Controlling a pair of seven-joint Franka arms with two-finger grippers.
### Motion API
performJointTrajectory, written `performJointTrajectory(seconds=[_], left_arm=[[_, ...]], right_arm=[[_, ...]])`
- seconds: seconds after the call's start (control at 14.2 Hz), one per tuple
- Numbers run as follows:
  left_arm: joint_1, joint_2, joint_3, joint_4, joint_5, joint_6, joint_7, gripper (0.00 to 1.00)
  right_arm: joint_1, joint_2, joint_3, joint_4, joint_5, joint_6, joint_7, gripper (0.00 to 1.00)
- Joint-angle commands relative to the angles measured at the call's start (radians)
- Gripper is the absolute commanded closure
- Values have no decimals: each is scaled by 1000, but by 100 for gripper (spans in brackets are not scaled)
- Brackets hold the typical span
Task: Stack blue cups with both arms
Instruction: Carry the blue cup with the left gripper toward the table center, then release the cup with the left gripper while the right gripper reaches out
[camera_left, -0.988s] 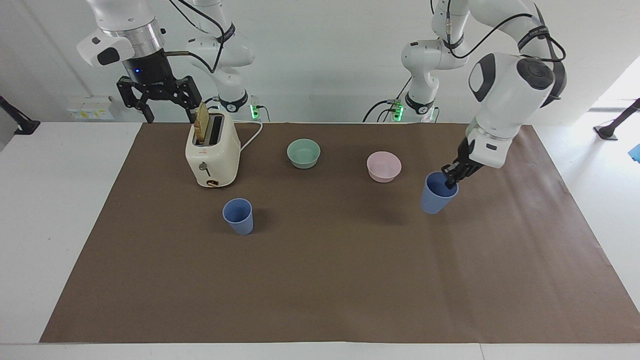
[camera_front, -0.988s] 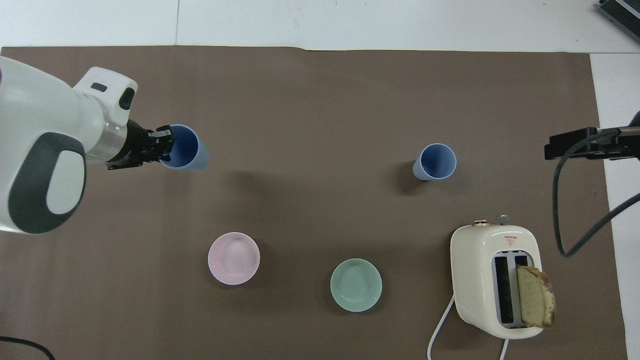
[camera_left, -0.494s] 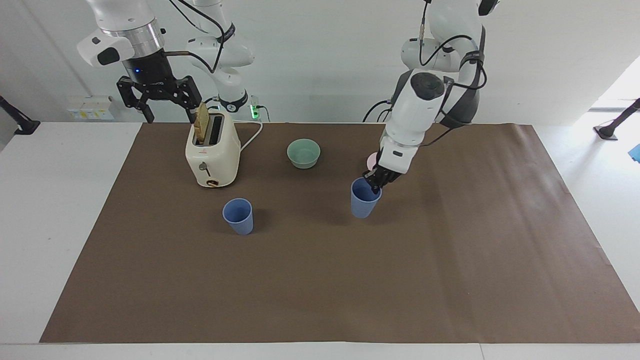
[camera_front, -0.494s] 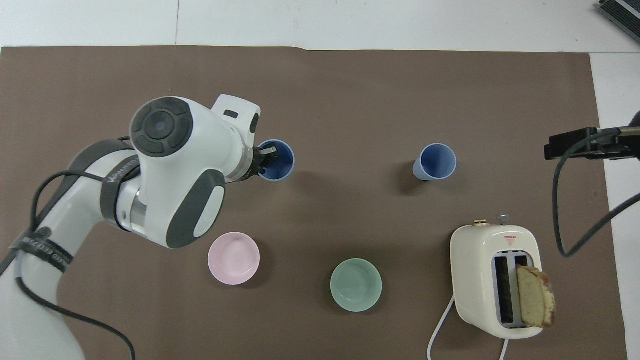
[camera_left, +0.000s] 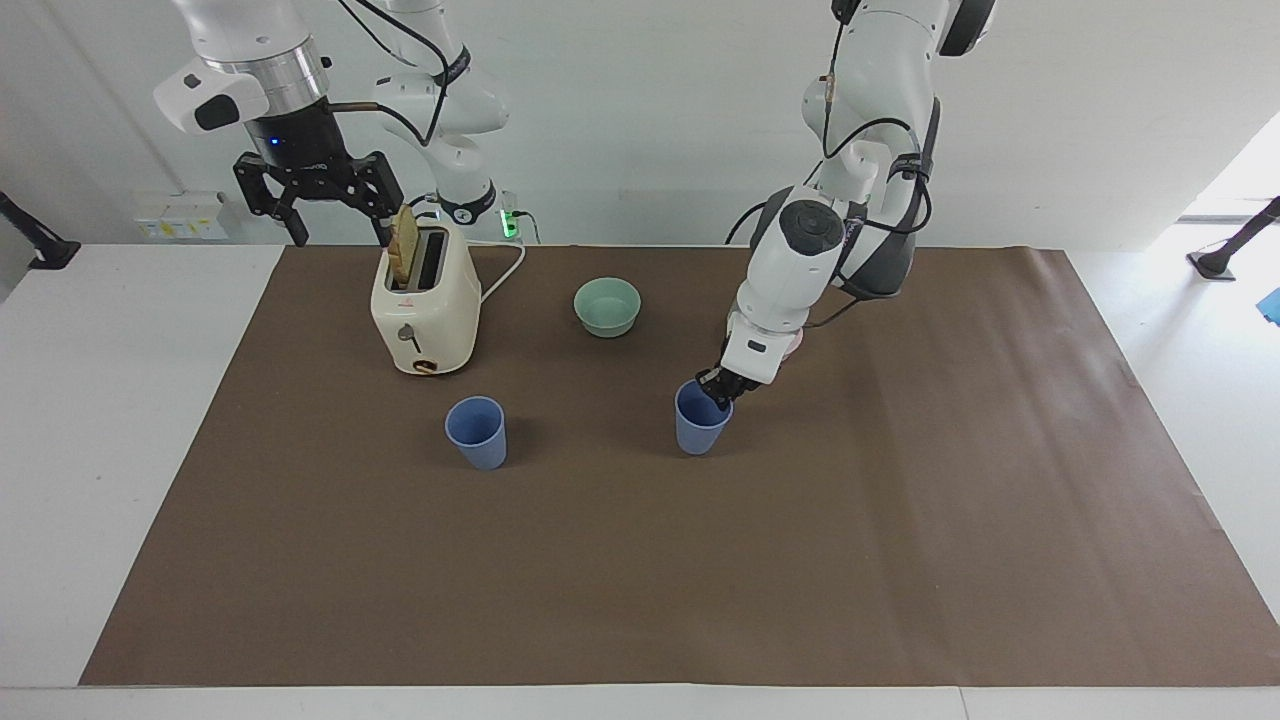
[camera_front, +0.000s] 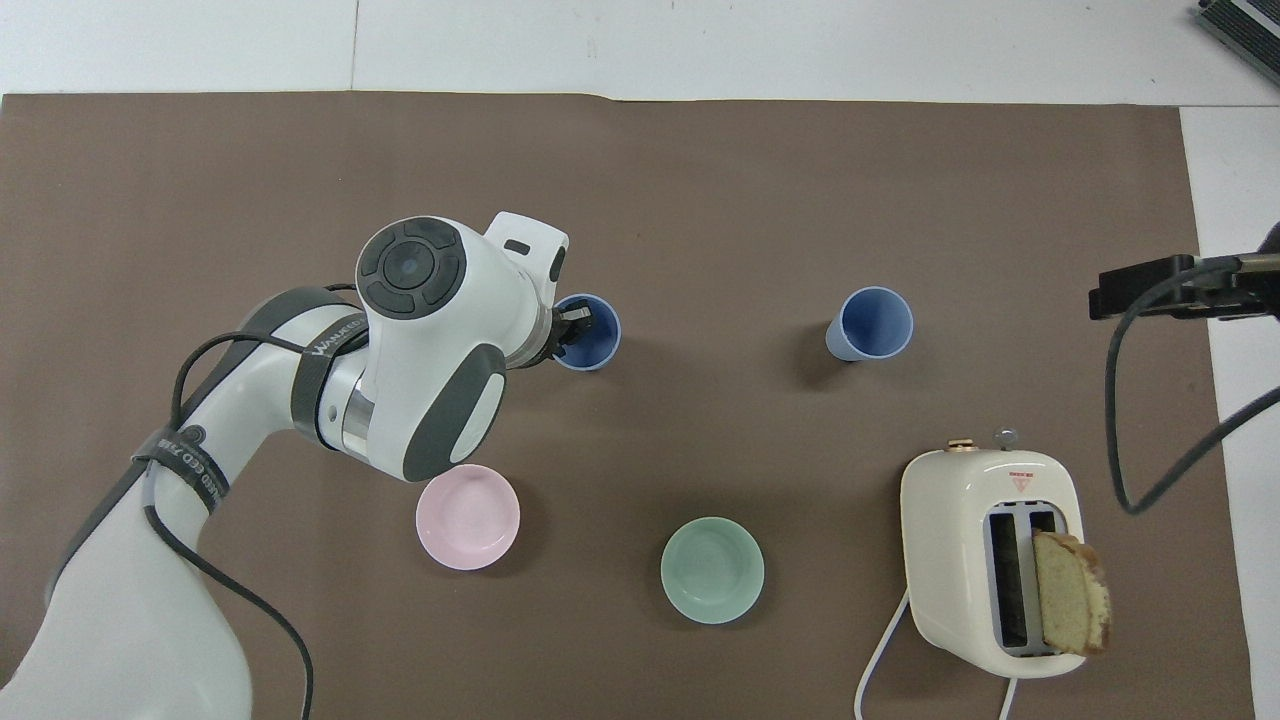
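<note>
Facing view
Left gripper (camera_left: 722, 390): pinching the rim of a blue cup (camera_left: 699, 418), fingertips closed on its wall, one finger dipping inside.
Held cup: hanging just over the brown mat (camera_left: 900, 560), upright with a slight tilt; whether its base is touching the mat cannot be told.
Second blue cup (camera_left: 477, 432): standing upright on the mat, beside the held cup toward the right arm's end, well apart from it.
Right gripper (camera_left: 335, 232): waiting in the air by the toaster (camera_left: 425, 305), fingers spread wide, gripping nothing.
Toaster: carrying a slice of bread (camera_left: 404, 246) in one slot.
Green bowl (camera_left: 607, 306): sitting nearer the robots than both cups.

Overhead view
Left gripper (camera_front: 574, 329): reaching into the mouth of the held cup (camera_front: 592, 335).
Writing: lettering is running along the left arm's dark band (camera_front: 330, 340), too small to read with certainty.
Second cup (camera_front: 872, 324): standing alone, farther from the robots than the toaster (camera_front: 985, 560).
Toaster label: a small red mark is showing on top, illegible.
Pink bowl (camera_front: 467, 516): sitting nearer the robots than the held cup.
Green bowl (camera_front: 712, 570): sitting between pink bowl and toaster.
</note>
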Motion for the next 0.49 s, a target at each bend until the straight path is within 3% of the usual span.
performJointTrajectory(seconds=[0.0, 0.28, 0.35, 0.42], left_arm=[[-38, 11, 19, -12, 7, 40, 2, 100], [-43, 11, 17, -26, 7, 44, 2, 100], [-40, 11, 17, -26, 7, 44, 3, 90], [-38, 11, 17, -27, 7, 42, 3, 69]], right_arm=[[-17, -22, 5, -24, 24, -6, -21, 0], [-17, -22, 5, -26, 24, -6, -21, 0], [-17, -22, 5, -24, 24, -6, -21, 0], [-17, -22, 5, -24, 24, -8, -21, 0]])
